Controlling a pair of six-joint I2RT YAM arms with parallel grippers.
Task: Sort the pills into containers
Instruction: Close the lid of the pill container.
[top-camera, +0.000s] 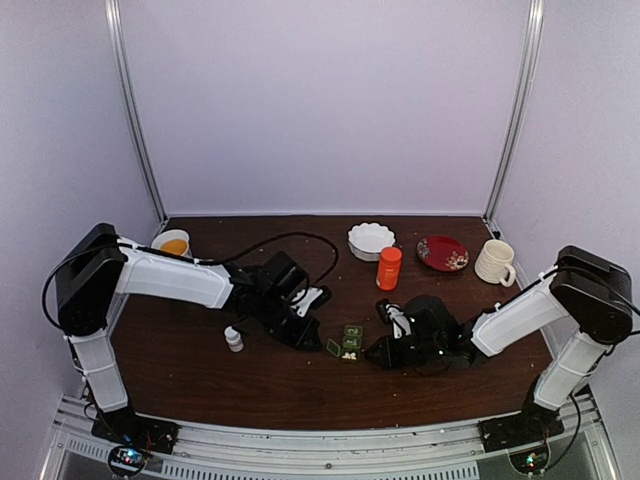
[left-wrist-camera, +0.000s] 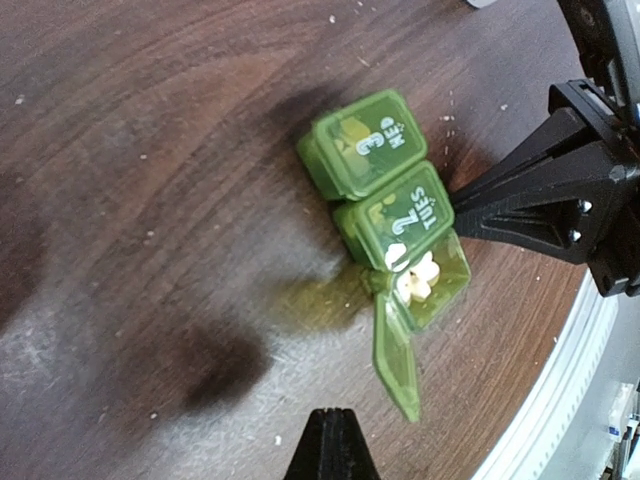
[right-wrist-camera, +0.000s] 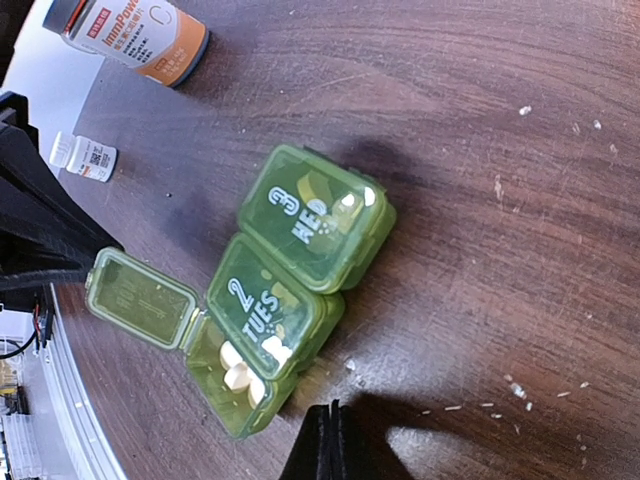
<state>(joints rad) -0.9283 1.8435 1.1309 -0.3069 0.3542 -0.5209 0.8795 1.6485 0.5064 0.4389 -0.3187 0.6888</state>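
Status at this frame.

Your left gripper (left-wrist-camera: 332, 445) was fully closed, fingers pressed together, nothing in it. The right gripper (right-wrist-camera: 325, 440) was the same: closed on itself, empty. Both sat low over the table (top-camera: 200, 370) with tips aimed at the green pill box (top-camera: 350, 342), the left one just left of it and the right one just right. As far as I could see, neither touched it.

The pill box lay around mid-table, a bit toward the near edge, between the two grippers. It had three cells in a strip. The WED cell (right-wrist-camera: 315, 215) at the far end and the TUES cell (right-wrist-camera: 270, 305) in the middle both had their lids down. The open cell (right-wrist-camera: 240, 390) was the near-end one, its lid (right-wrist-camera: 140, 297) flopped out flat to the left.

The pills (right-wrist-camera: 235, 372) were in that open cell, a small heap of whitish tablets. One looked perched at the rim, under the TUES lid edge. I couldn't tell what, if anything, sat under the two shut lids; the green plastic was too murky.

There were white specks on the wood around the box. Crumbs or stray pills, couldn't tell.

My read: late stage. Every pill you could clearly see was boxed. Probably left: seat that rim tablet and snap the last lid shut. If the shut cells were in fact empty, spreading pills across them was outstanding too.
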